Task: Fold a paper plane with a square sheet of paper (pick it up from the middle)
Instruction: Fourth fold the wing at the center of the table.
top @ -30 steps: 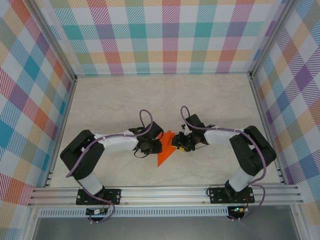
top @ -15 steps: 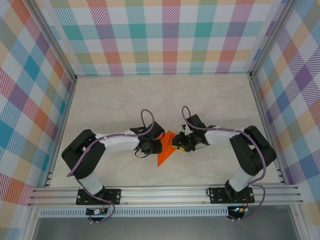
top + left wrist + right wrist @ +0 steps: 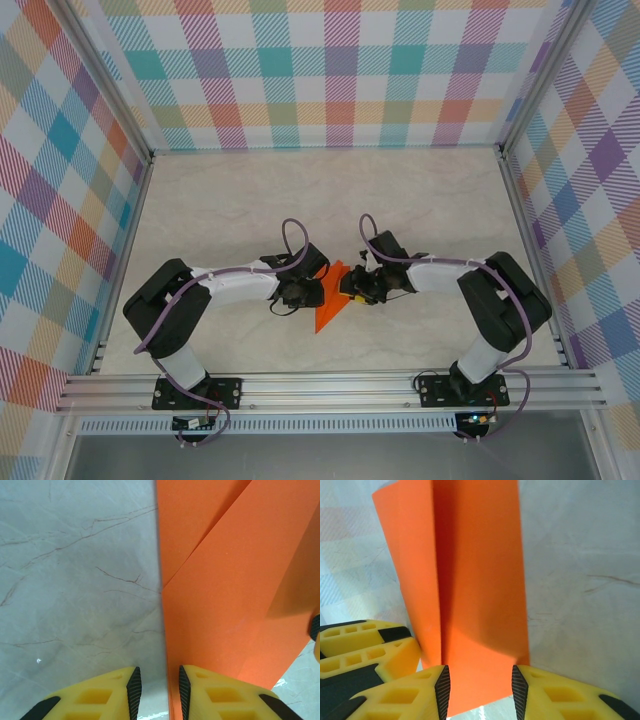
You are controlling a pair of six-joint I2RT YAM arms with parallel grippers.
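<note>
On the table (image 3: 220,200), left gripper (image 3: 157,672) sits slightly open astride orange paper (image 3: 225,580); right gripper (image 3: 480,672) half-open, hold unclear.

Top view: bright, even, diffuse light. The desk (image 3: 230,200) shows no glare, and the arms throw only short, soft shadows. The frame is sharp to the corners. Wrist views: the orange paper (image 3: 235,595) is vivid and in focus, with soft-edged shadows across its folds. Right wrist view: the upper-left background is pale, washed out and hazy.
</note>
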